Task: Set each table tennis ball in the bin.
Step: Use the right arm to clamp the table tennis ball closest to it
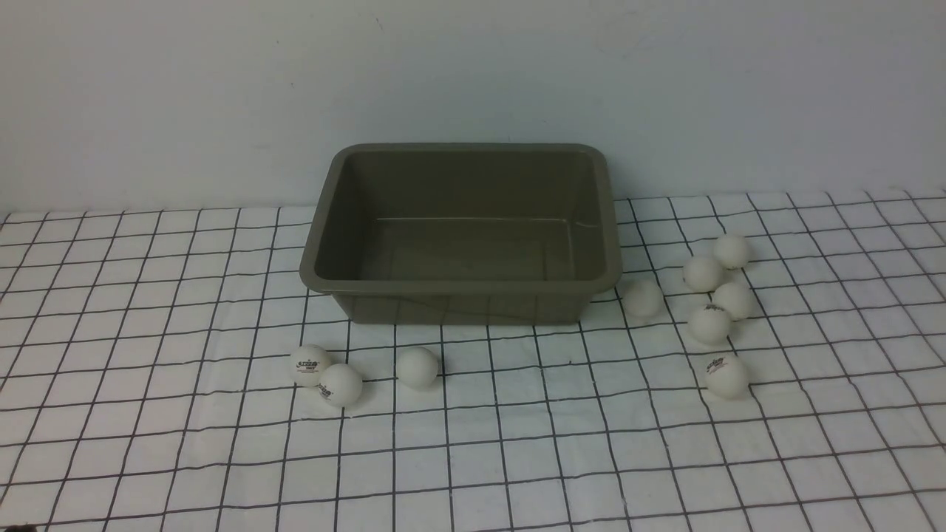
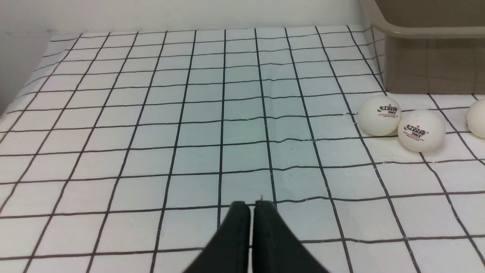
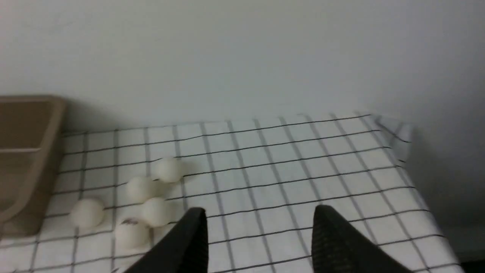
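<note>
progress 0/9 | bin [image 1: 458,288] empty | three balls [image 1: 417,367] on cloth [image 1: 148,443] at bin's 7 o'clock | six balls [image 1: 709,324] at 4 o'clock | left claw [image 2: 252,206] pinched together, empty | right claw [image 3: 260,212] wide, empty | all picks left

You have the bin [image 1: 463,287] standing at the back of the checked cloth [image 1: 517,458], close to the pale wall [image 1: 473,74]. All nine table tennis balls [image 1: 417,367] lie on the cloth outside it. Three sit near its front left corner, two of them touching and showing logos. Six lie to its right: one just beside the front right corner, four clustered further right, one apart and nearer you
</note>
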Robot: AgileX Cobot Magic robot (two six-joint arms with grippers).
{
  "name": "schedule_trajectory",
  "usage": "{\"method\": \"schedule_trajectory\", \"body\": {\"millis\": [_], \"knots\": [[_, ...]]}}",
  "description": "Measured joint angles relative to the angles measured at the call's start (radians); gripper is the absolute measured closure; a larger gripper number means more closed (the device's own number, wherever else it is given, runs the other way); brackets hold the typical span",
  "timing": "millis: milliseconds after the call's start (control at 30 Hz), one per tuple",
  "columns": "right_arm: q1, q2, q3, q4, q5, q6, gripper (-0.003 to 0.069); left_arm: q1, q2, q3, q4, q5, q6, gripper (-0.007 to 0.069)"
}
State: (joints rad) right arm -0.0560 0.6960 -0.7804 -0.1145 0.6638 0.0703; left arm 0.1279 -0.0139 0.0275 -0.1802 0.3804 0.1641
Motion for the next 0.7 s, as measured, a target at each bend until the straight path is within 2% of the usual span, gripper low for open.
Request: {"method": "schedule_trajectory", "body": {"millis": [33,100,167,233,400,633,700], "knots": [[0.0,0.0,0.0,0.122,0.005,-0.129,0.0321,0.0,0.0,0.0,0.0,0.0,0.0,0.0629],[0.0,0.0,0.0,0.26,0.021,-0.309,0.0328,0.0,0.0,0.0,0.0,0.0,0.0,0.0629],[0.0,0.0,0.0,0.346,0.042,-0.422,0.033,0.0,0.0,0.0,0.0,0.0,0.0,0.0629],[0.0,0.0,0.0,0.414,0.06,-0.481,0.0331,0.0,0.0,0.0,0.0,0.0,0.0,0.0629],[0.0,0.0,0.0,0.507,0.145,-0.529,0.0331,0.0,0.0,0.0,0.0,0.0,0.0,0.0629],[0.0,0.0,0.0,0.536,0.159,-0.536,0.0332,0.0,0.0,0.0,0.0,0.0,0.0,0.0629],[0.0,0.02,0.0,0.59,0.172,-0.536,0.0332,0.0,0.0,0.0,0.0,0.0,0.0,0.0629]]}}
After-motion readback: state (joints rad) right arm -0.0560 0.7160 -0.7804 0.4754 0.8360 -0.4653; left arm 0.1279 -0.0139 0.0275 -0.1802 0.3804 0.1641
